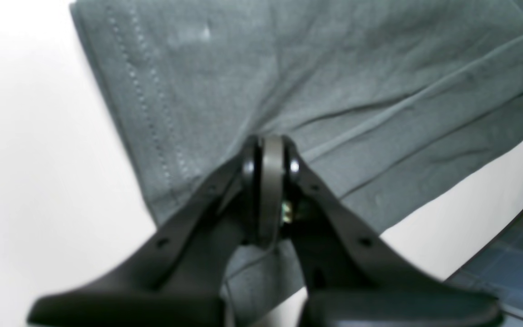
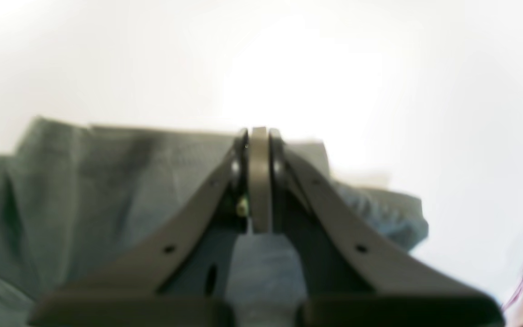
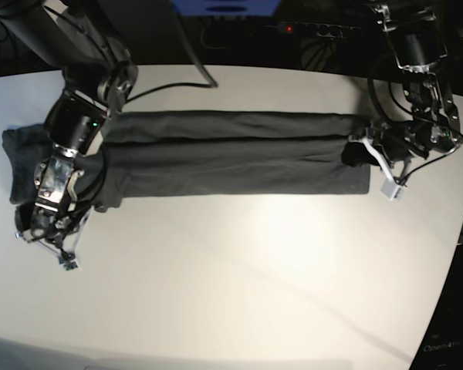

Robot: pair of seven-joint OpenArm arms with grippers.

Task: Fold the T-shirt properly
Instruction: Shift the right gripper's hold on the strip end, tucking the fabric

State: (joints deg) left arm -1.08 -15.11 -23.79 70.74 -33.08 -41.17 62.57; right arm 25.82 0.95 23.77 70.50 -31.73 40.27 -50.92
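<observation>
Although the T-shirt [image 3: 231, 154] already lies as a long narrow band across the white table [image 3: 239, 270], its sides seemingly turned in lengthwise, the fold looks only partly done. The left gripper [image 1: 270, 152] has its jaws clamped on cloth near the stitched hem end, and the right gripper [image 2: 258, 141] is pinched shut on the opposite end, where a sleeve still juts out. Bringing one end over the other probably remains, plus smoothing the wrinkles.
</observation>
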